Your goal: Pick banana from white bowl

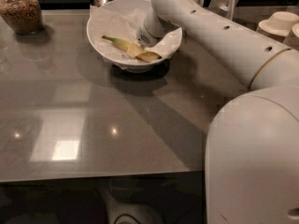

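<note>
Grey glossy table bears white bowl; claw inside, over banana.

bench: smooth grey top, glossy, mirrors lamps | white bowl: smooth, glazed-looking rim | paper lining: crumpled, matt | banana: matt yellow skin | arm: smooth white plastic-looking shell, satin | end effector: inside bowl at banana, same white finish | jar: clear glass

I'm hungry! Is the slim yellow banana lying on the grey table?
No, the slim yellow banana lies inside the wide white bowl, where the robot's gripper reaches down right beside it.
</note>
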